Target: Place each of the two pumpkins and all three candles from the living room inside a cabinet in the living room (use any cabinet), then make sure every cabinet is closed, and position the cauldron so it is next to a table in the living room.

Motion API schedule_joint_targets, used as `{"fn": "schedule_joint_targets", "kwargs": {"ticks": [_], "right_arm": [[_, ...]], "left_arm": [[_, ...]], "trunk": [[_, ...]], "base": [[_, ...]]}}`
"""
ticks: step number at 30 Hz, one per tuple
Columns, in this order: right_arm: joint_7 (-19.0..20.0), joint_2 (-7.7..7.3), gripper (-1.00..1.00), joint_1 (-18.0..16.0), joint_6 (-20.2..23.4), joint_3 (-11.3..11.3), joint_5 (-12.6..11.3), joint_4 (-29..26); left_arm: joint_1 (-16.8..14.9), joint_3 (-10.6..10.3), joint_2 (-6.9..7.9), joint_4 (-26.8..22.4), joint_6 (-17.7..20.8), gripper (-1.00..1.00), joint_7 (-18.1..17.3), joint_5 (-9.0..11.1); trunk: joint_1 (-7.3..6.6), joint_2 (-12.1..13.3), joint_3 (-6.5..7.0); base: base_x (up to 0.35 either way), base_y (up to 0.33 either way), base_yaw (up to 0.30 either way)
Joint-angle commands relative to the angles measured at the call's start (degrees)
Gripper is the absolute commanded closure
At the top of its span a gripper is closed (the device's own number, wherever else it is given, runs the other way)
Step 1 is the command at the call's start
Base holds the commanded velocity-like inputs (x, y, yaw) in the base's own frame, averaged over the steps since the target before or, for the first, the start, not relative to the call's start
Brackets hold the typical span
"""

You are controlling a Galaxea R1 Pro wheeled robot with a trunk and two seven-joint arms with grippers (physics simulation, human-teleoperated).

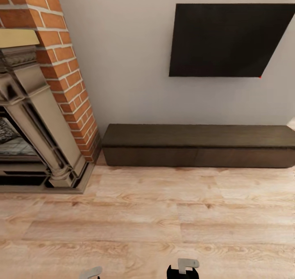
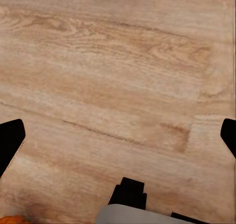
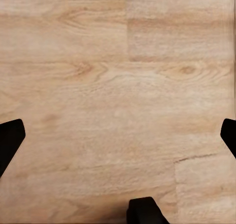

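Note:
The cabinet [image 1: 196, 148] is a long, low dark-brown unit against the far wall, under a wall-mounted black screen, and its drawer fronts sit flush and closed. My left gripper [image 2: 118, 140] hangs open over bare wood floor with nothing between its black fingertips [image 2: 11, 140]. My right gripper [image 3: 118, 138] is also open and empty above the floor, its fingertips [image 3: 10, 140] wide apart. A sliver of orange [image 2: 12, 219] shows at the corner of the left wrist view; too little shows to tell whether it is a pumpkin. The candles, cauldron and table are out of view.
A brick fireplace [image 1: 49, 107] with a stone surround juts out at the left, close to the cabinet's left end. A black screen [image 1: 229, 39] hangs on the wall. Light wood floor [image 1: 164, 217] stretches between me and the cabinet. Parts of my arms [image 1: 183, 268] show at the bottom edge.

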Motion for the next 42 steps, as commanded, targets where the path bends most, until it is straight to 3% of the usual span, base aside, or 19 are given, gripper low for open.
{"fn": "schedule_joint_targets", "kwargs": {"ticks": [1,7,20,42], "right_arm": [[-0.2,0.0,-1.0,-0.1,-0.4,0.5,-0.6,0.1],[-0.2,0.0,-1.0,-0.1,-1.7,0.5,-0.6,0.1],[-0.2,0.0,-1.0,-0.1,-2.8,0.5,-0.4,2.2],[-0.2,0.0,-1.0,-0.1,-2.9,0.5,-0.4,2.3]], "left_arm": [[0.0,-0.5,0.01,0.0,-0.2,-1.0,0.2,0.5],[0.0,-0.5,0.01,0.0,-0.3,-1.0,0.2,0.5],[0.0,-0.5,0.01,0.0,-0.3,-1.0,0.2,0.5],[0.0,-0.5,-0.04,0.0,-0.4,-1.0,0.2,0.5]], "trunk": [[0.03,0.0,-0.04],[0.03,0.0,-0.04],[0.03,0.0,-0.04],[0.03,0.0,-0.04]], "base": [[0.341,0.086,-0.282],[0.341,0.103,-0.201],[0.341,0.11,-0.009],[0.333,-0.014,0.0]]}}
